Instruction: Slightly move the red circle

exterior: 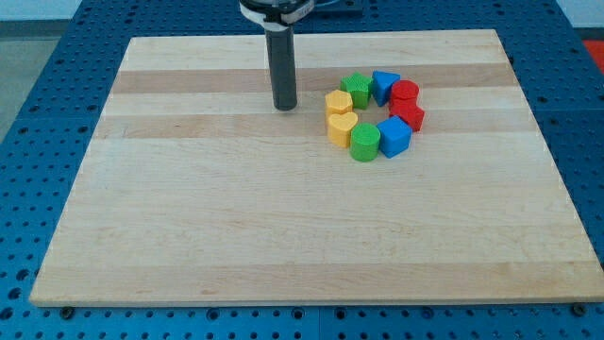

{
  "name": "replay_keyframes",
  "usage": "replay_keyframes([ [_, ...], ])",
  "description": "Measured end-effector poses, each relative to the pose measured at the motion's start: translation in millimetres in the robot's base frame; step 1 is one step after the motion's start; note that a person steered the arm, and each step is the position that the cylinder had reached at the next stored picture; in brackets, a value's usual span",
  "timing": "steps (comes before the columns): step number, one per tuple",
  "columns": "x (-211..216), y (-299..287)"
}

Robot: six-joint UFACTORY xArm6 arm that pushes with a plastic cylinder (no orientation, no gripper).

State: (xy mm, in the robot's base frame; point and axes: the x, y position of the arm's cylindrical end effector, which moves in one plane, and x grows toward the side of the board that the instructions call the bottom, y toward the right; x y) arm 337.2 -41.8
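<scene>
My tip [284, 106] rests on the wooden desk [236, 236], with no jaws to speak of, at the view's left of the ring of blocks, across it from the red circle block [405, 92], so reaching it calls for a detour.

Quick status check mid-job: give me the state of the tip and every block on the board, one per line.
my tip: on the board, left of the ring, touching no block
red circle: in the ring, view's right, untouched
red star: below it
blue triangle: ring's top
green star: ring's top-left
yellow hexagon: nearest the tip
yellow heart: ring's left
green cylinder: ring's bottom
blue block: bottom-right
</scene>
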Motion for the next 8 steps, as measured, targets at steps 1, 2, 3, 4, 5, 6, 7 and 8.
replay_keyframes([
  [1,-32,1],
  [2,-51,29],
  [3,-65,58],
  [4,-68,91],
  [5,-68,126],
  [6,-60,154],
  [7,-44,172],
  [8,-37,185],
])
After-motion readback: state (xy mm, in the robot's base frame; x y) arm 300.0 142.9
